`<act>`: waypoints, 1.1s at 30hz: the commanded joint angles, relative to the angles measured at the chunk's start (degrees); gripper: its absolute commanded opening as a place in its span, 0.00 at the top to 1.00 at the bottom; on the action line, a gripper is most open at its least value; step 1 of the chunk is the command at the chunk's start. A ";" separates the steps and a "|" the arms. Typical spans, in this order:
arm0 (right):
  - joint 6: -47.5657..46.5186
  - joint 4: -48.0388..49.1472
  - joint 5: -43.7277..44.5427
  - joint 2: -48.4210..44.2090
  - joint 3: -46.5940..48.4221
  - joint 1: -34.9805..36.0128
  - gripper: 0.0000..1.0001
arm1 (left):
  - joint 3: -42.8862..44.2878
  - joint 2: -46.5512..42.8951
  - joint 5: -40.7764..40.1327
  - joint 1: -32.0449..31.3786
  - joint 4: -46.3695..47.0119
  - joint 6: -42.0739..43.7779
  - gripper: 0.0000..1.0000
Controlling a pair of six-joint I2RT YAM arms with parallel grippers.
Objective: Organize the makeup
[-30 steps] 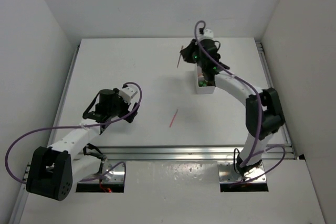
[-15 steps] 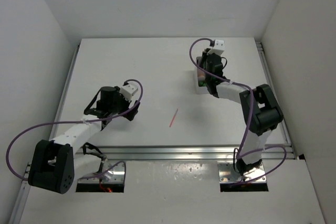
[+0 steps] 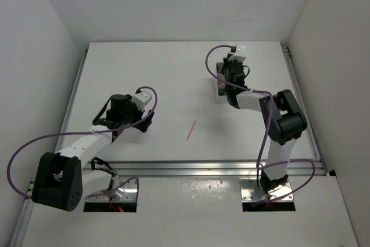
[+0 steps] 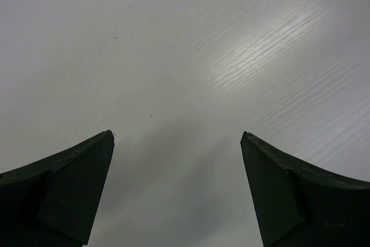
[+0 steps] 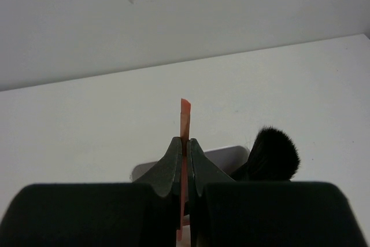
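Has swung the right gripper [image 5: 185, 148] in over the white box [image 3: 219, 95]; clamps a pink pencil [image 5: 185, 114] upright above it, beside the black brush [image 5: 273, 153] inside. Holds left gripper [image 4: 177, 143] spread above bare table [image 4: 173, 39].

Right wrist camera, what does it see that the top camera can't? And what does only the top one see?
Only the right wrist view: a thin red pencil pinched between the fingers of the right gripper, with a fluffy black brush beside them. Only the top view: the left gripper and a loose pink pencil lying on the table. Both: the white box and the table.
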 commanded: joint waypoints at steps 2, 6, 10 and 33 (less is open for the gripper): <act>1.45 3.41 -0.54 0.22 2.20 -0.61 1.00 | 2.11 0.06 0.53 0.72 1.36 0.30 0.02; 1.36 3.41 -1.25 0.92 4.31 -0.53 1.00 | 2.11 0.06 0.53 0.72 1.36 0.30 0.02; 3.73 4.19 -1.07 1.80 4.57 -1.23 1.00 | 2.11 0.06 0.53 0.72 1.36 0.30 0.02; 2.42 4.37 -4.42 -2.50 -6.23 -1.67 0.84 | 1.05 -1.00 0.53 0.72 1.80 0.83 0.02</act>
